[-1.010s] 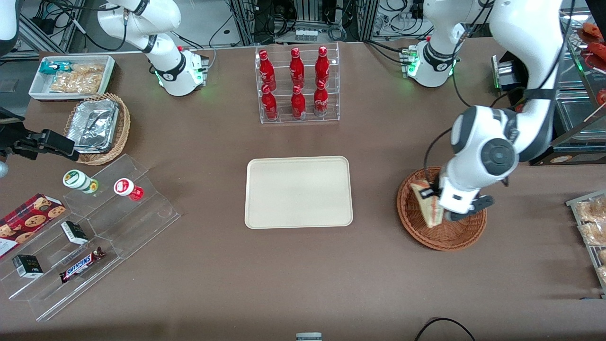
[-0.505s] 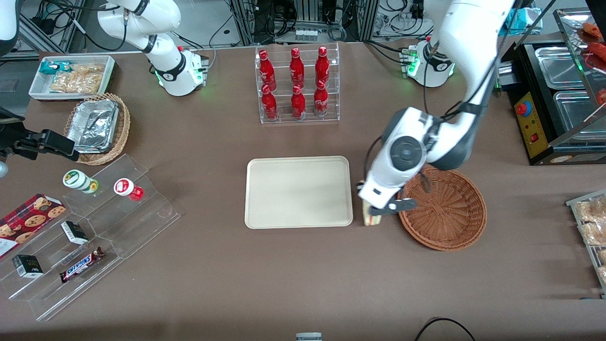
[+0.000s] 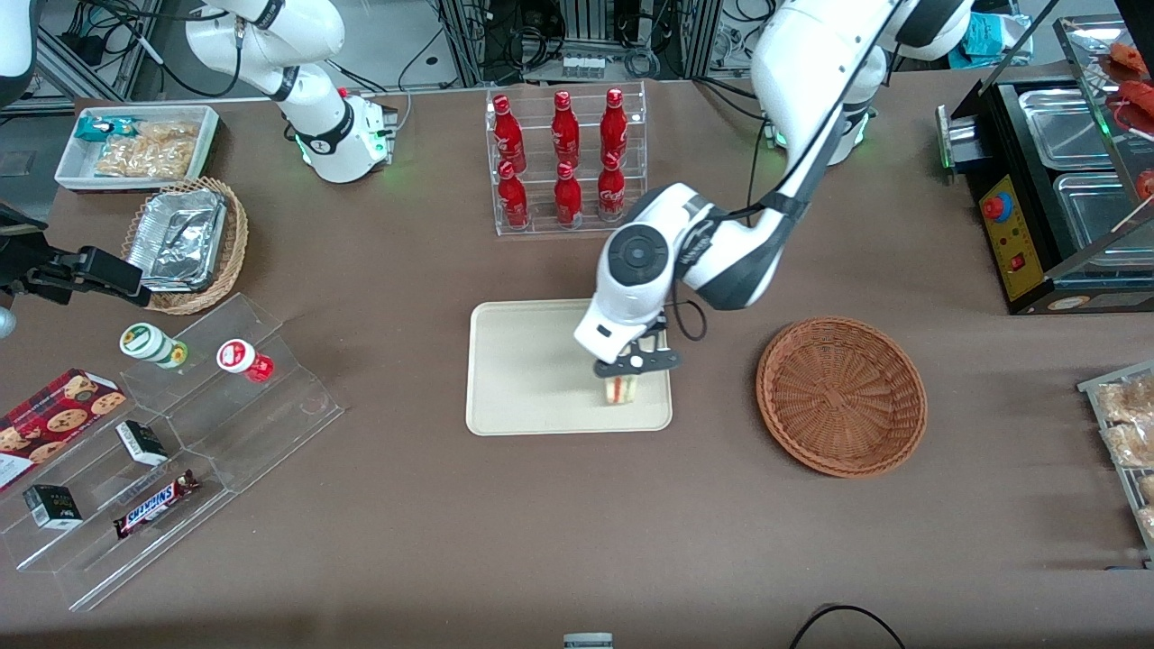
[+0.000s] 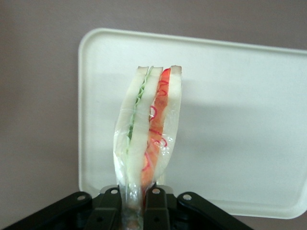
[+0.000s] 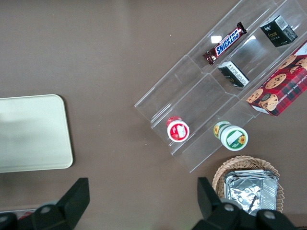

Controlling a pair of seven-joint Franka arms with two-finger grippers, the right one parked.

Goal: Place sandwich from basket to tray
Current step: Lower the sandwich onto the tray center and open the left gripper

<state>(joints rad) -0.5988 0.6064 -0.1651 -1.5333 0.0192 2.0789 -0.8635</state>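
front view: brown matte table (image 3: pixel 406 541) filling most of the frame, cables and metal racks along the upper edge. cream tray (image 3: pixel 523 379) at centre of frame. gripper (image 3: pixel 622 383) over the tray's lower right corner, fingers (image 4: pixel 111 211) pinched tight on the sandwich (image 3: pixel 620 389), cut edge with red and green layers facing the camera. reddish-brown basket (image 3: pixel 840 395) at right of centre, nothing in it, well apart from the tray toward the working arm's end. clear rack of red bottles (image 3: pixel 566 162) above the tray at upper centre. white bin of snacks (image 3: pixel 135 144) at upper left, tan wicker basket with foil containers (image 3: pixel 185 242) just below it. clear stepped stand (image 3: pixel 180 433) at lower left with two small jars, a snickers bar (image 3: pixel 155 505) and small dark boxes; cookie box (image 3: pixel 54 419) beside it at the left edge. black appliance with steel pans (image 3: pixel 1055 180) at upper right.

left wrist view: sandwich upright between the closed-in pads, wrapped in clear film, tray rim (image 4: pixel 86 110) under it, bare brown table around.
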